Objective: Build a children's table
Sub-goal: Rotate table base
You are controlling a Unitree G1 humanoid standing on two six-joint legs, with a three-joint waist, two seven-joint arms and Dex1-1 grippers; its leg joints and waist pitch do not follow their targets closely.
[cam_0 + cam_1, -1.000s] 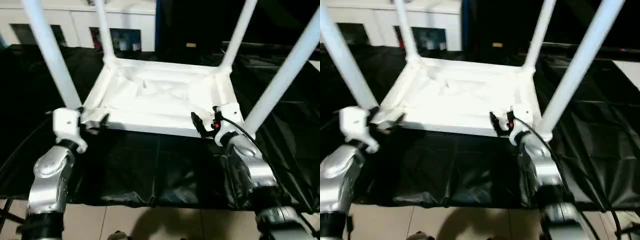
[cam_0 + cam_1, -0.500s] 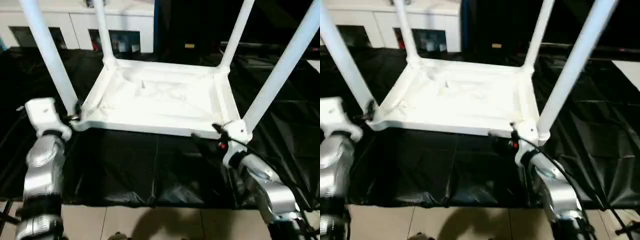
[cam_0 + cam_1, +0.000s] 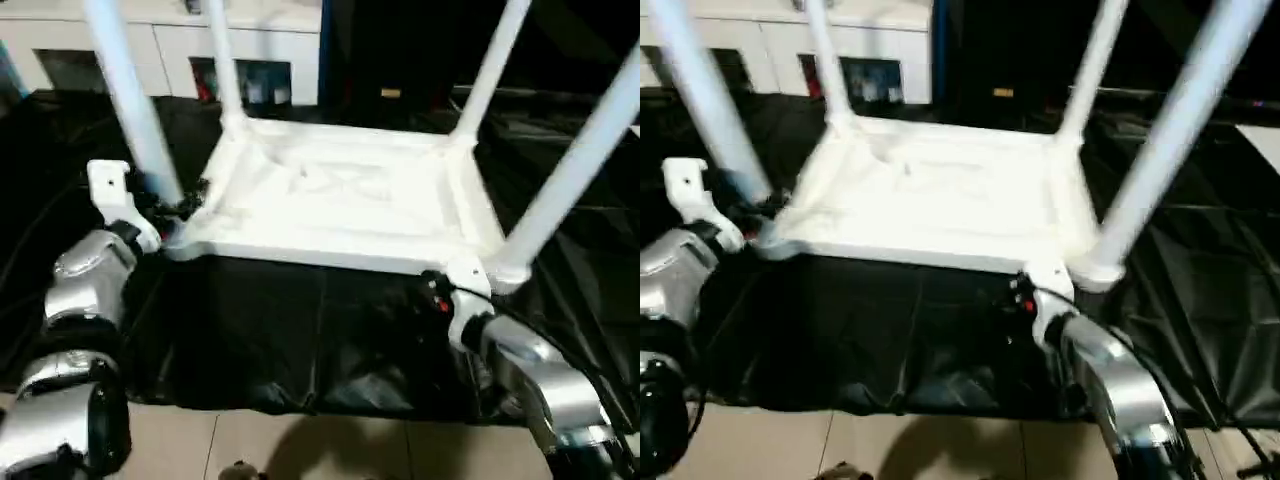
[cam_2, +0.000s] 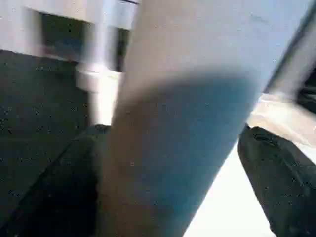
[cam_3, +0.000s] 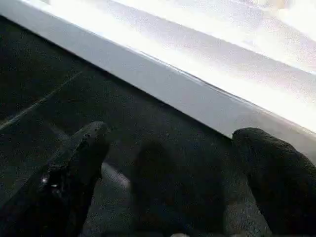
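- The children's table (image 3: 340, 200) lies upside down on the black-covered surface (image 3: 300, 330), all four legs standing up from the corner sockets; assembly looks nearly finished.
- The left gripper (image 4: 173, 163) straddles the near-left leg (image 3: 135, 110) close to its socket, fingers (image 4: 276, 168) spread wide on either side, not pinching it.
- The right gripper (image 5: 168, 168) hovers over the black cover just before the tabletop's near edge (image 5: 148, 69), fingers spread and empty.
- Next likely move: pull that leg to the right with the fingers still open around it, turning the whole table.
- The tabletop is white plastic, its underside ribbed; the legs are white tapered tubes.
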